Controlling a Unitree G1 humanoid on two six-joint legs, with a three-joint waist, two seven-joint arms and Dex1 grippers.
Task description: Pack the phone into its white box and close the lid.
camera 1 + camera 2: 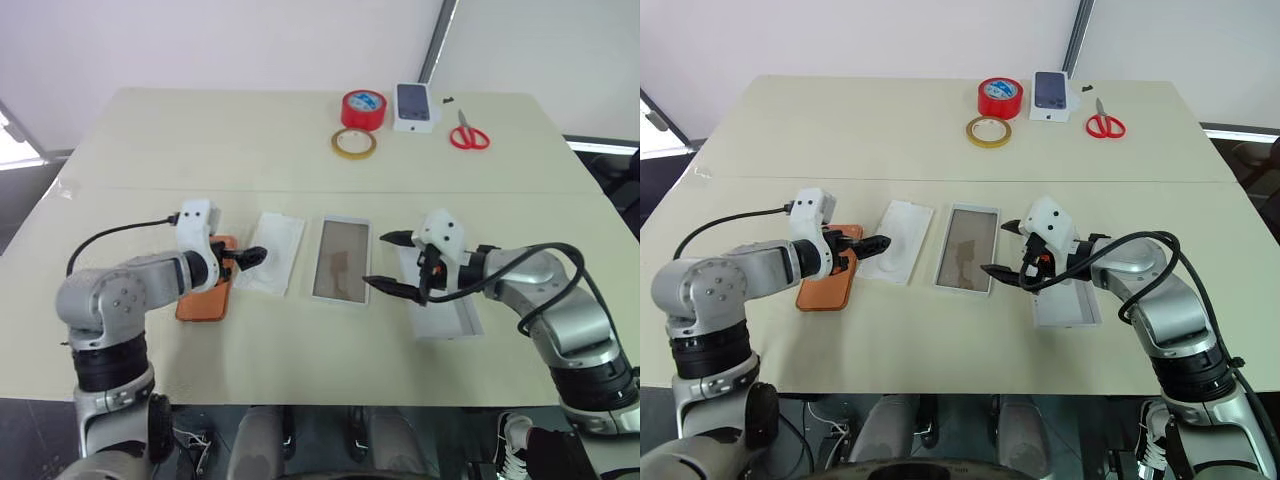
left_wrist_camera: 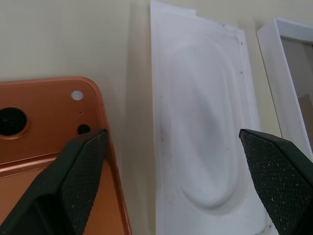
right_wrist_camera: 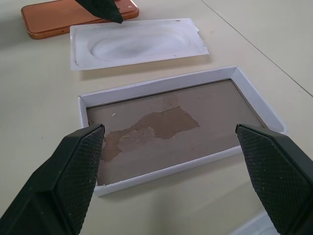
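The orange phone (image 1: 206,292) lies flat at the table's left, beside the white box (image 1: 341,260) — stiff, slick, probably best pinched across its long edges — both the left gripper (image 1: 245,259) and right gripper (image 1: 385,263) spread, empty.

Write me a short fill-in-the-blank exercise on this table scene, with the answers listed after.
1. The phone on the table is ____ in colour.
2. The white box lies open with ____ inside it.
3. Between the phone and the box lies a white moulded ____.
4. At the far edge, next to the red tape roll and small box, lie red ____.

Answers: orange; nothing; insert; scissors
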